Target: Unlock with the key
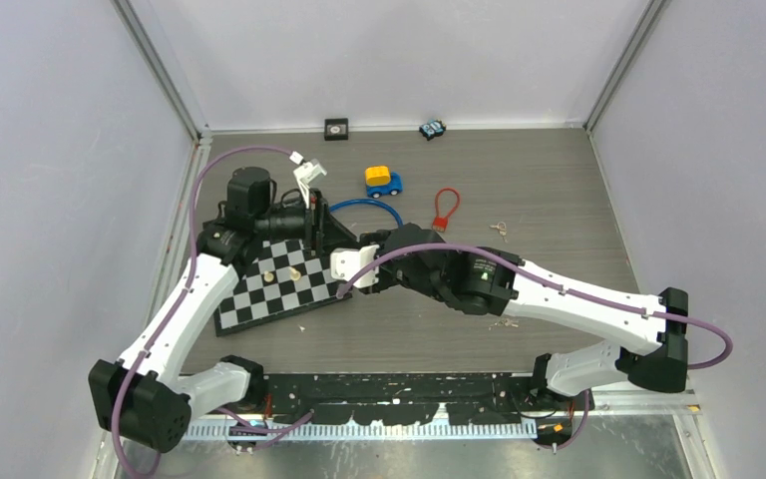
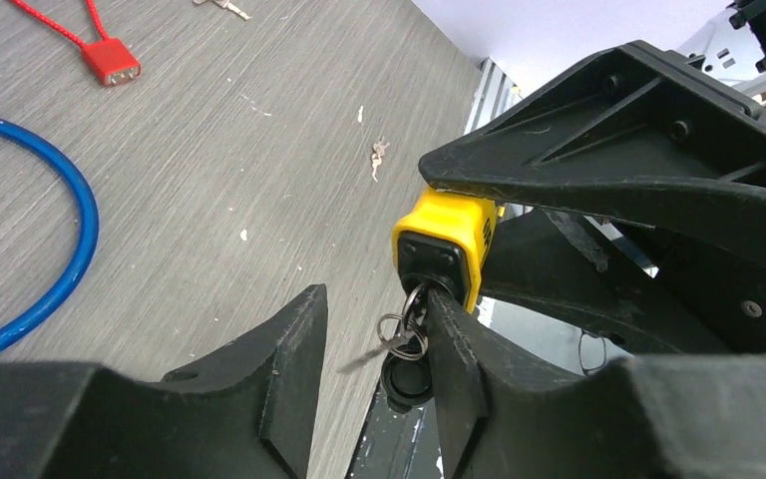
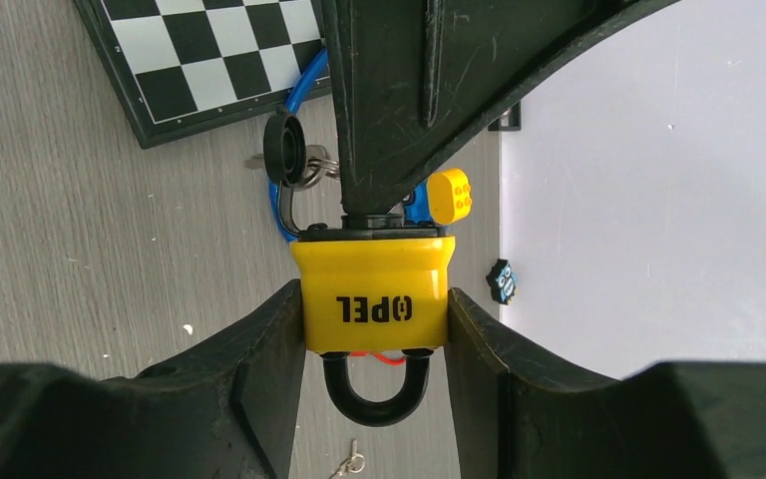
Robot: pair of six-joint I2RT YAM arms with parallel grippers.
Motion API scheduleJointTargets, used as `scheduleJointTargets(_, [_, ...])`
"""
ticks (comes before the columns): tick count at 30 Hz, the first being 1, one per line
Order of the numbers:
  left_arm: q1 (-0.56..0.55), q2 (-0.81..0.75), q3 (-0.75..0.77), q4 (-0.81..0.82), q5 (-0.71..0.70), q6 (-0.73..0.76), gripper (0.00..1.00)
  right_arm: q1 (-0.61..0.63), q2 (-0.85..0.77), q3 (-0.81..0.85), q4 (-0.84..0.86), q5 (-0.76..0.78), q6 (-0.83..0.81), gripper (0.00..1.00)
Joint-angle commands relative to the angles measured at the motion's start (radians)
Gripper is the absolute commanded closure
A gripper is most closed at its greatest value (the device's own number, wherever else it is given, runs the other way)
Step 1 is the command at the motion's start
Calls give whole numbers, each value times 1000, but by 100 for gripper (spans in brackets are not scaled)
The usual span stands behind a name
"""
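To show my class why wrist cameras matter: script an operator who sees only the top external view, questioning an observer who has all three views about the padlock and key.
Operator: From overhead I can't see the lock. Is it held?
Observer: Yes. The right tool clamps the yellow padlock by its two sides.
Operator: Is the key in place?
Observer: A key ring hangs at the padlock's keyhole end, right beside the open left tool.
Operator: Has the shackle come free?
Observer: It seems not. Both legs of the black shackle sit in the body.
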Motion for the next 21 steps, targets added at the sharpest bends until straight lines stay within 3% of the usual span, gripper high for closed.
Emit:
scheduleJointTargets(1, [-6, 14, 58, -24, 48, 20, 53, 0, -35, 57, 96, -50, 21, 100])
scheduleJointTargets(6, [18, -1, 90, -45, 109, 45, 36, -15, -41, 63, 58, -47, 29, 100])
scheduleJointTargets(12, [104, -14, 164, -211, 170, 217, 20, -49, -11, 164, -58, -84, 90, 100])
scheduleJointTargets(21, [283, 48, 314, -577, 173, 572, 16, -186, 108, 439, -372, -264, 230, 100])
